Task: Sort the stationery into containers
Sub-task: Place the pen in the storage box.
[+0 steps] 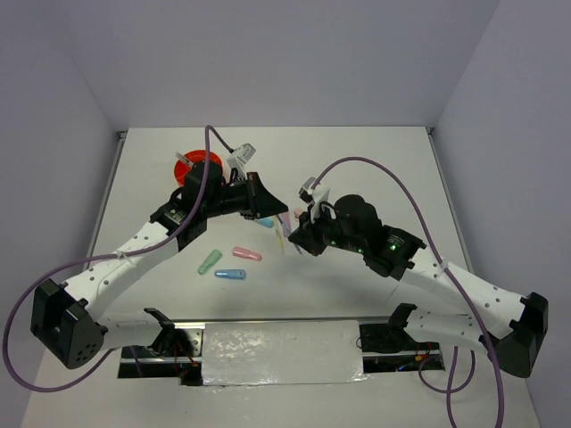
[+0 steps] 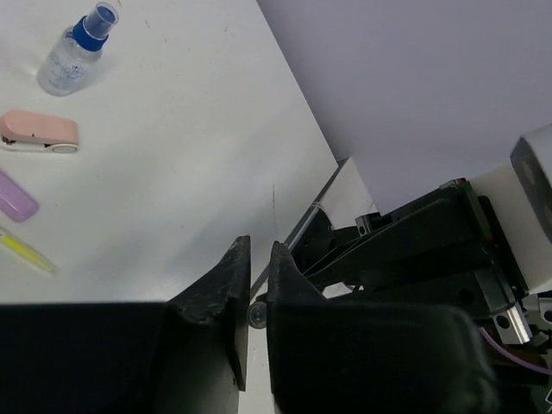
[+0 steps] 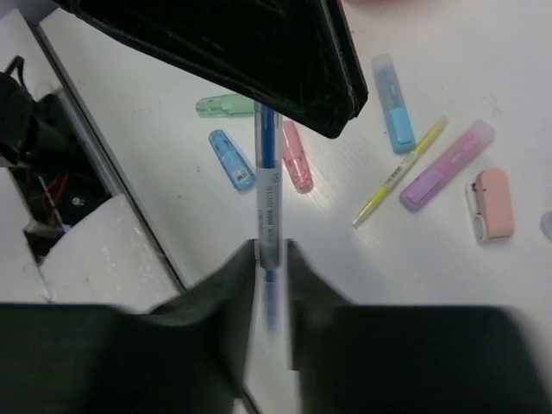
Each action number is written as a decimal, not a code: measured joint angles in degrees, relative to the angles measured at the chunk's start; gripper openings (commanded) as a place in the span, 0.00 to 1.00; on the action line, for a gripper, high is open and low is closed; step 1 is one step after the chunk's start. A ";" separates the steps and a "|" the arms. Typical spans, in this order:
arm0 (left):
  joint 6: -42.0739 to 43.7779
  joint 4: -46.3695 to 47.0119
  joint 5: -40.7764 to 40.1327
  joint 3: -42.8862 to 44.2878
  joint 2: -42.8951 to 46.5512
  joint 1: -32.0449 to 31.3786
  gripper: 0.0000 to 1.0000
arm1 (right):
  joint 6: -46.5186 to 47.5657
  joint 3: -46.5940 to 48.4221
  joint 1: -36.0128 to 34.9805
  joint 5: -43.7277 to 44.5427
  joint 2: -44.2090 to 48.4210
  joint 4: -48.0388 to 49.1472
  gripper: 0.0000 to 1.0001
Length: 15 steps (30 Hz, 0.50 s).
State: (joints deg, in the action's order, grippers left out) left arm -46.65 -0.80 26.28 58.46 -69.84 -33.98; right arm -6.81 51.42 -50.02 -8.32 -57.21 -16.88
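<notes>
A thin blue-and-white pen [image 3: 268, 194] hangs above the table between both arms. My right gripper [image 3: 272, 250] is shut on its lower part. My left gripper [image 2: 259, 250] is shut round its other end, which shows as a small round tip [image 2: 256, 313] between the fingers. In the top view the two grippers, left [image 1: 265, 207] and right [image 1: 299, 234], meet over mid-table. The orange container [image 1: 198, 164] stands behind the left arm, partly hidden. Green [image 1: 210, 261], pink [image 1: 247, 254] and blue [image 1: 230, 274] pieces lie in front.
On the table under the grippers lie a light blue marker [image 3: 395, 115], a yellow pen [image 3: 401, 171], a purple marker [image 3: 448, 164] and a pink stapler [image 3: 492, 203]. A clear blue-capped bottle [image 2: 76, 50] lies beyond them. The table's near edge [image 3: 112, 172] has a slot with wiring.
</notes>
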 measured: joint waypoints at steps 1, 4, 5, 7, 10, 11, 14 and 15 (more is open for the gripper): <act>0.11 0.02 0.04 0.02 -0.22 -0.02 0.00 | -0.13 -0.02 0.00 0.28 0.00 -0.28 0.58; 2.27 -2.84 -1.33 1.42 -0.83 -0.33 0.00 | -0.07 -0.04 -0.13 2.36 0.42 0.20 1.00; 3.69 -4.79 -3.13 2.62 -1.11 -0.37 0.00 | -0.33 -0.11 -0.15 3.37 0.85 0.26 1.00; 6.43 -9.57 -9.22 6.36 -2.12 -0.76 0.00 | -0.68 -0.37 -0.17 5.55 2.16 0.42 1.00; 9.35 -14.36 -23.28 12.55 -4.22 -0.76 0.00 | -1.79 -0.39 -0.26 10.43 3.91 0.20 1.00; 10.58 -15.72 -28.48 14.82 -5.27 -0.50 0.00 | -2.29 -0.39 -0.24 12.00 4.20 0.04 1.00; 13.20 -17.81 -41.72 20.92 -9.40 1.68 0.00 | -3.15 -0.33 -0.26 15.28 4.24 -1.14 1.00; 13.86 -18.49 -45.09 23.02 -11.10 3.39 0.00 | -3.32 -0.33 -0.26 15.87 4.28 -1.68 1.00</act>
State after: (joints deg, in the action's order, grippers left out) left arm -32.80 -19.29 -18.81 81.47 -80.95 -30.59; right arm -10.13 51.09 -50.28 7.55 -52.93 -18.57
